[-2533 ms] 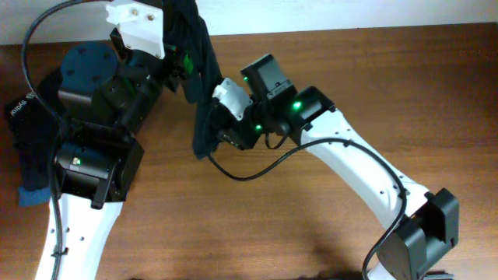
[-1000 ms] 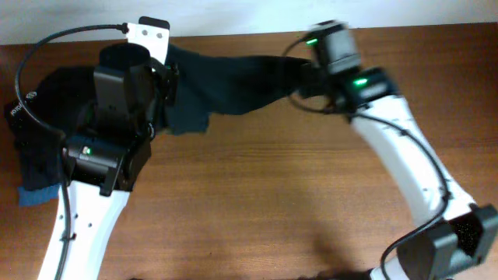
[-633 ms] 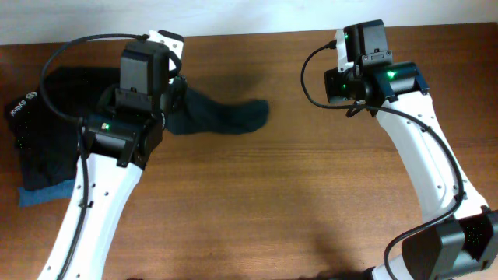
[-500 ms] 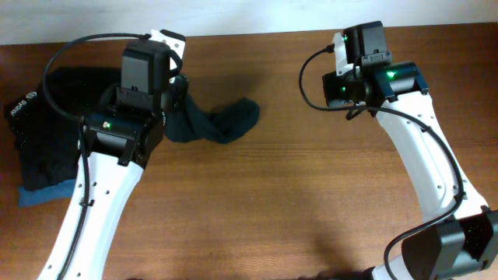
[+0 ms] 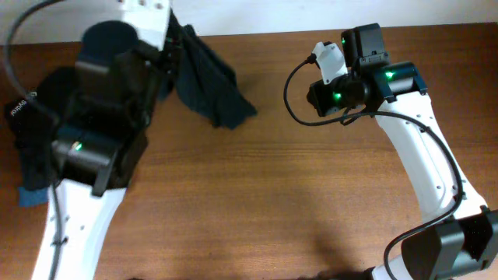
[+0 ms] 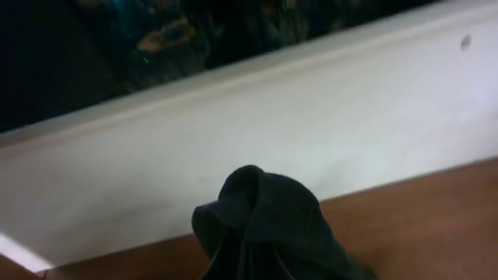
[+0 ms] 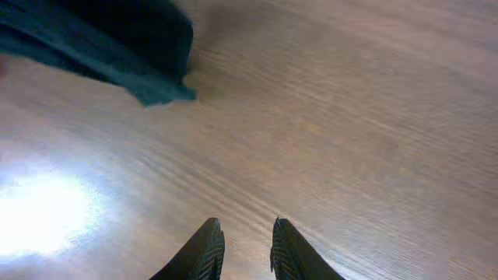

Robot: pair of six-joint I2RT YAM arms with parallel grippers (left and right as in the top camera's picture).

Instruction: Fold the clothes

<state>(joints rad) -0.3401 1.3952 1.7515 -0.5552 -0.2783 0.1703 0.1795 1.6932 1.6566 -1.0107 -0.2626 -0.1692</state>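
Note:
A dark teal-black garment (image 5: 208,78) hangs bunched from my left gripper (image 5: 174,48), raised near the table's back edge, and its free end trails onto the wood. In the left wrist view the fabric (image 6: 268,229) covers the jaws, which are shut on it. My right gripper (image 7: 245,227) hovers over bare wood with its fingers slightly apart and nothing between them. It sits to the right of the garment (image 7: 117,43) and apart from it. Overhead, the right gripper (image 5: 315,93) points left toward the cloth.
More clothes lie in a black pile (image 5: 31,136) at the far left, one with white lettering (image 5: 23,101) and a blue piece (image 5: 35,196) beneath. The left arm (image 5: 93,148) covers part of the pile. A white wall runs behind the table's back edge (image 6: 311,117).
The right gripper has let go of the garment's far end and drawn back with its jaws parted. The cloth has collapsed toward the left gripper, which still holds it up near the back edge.

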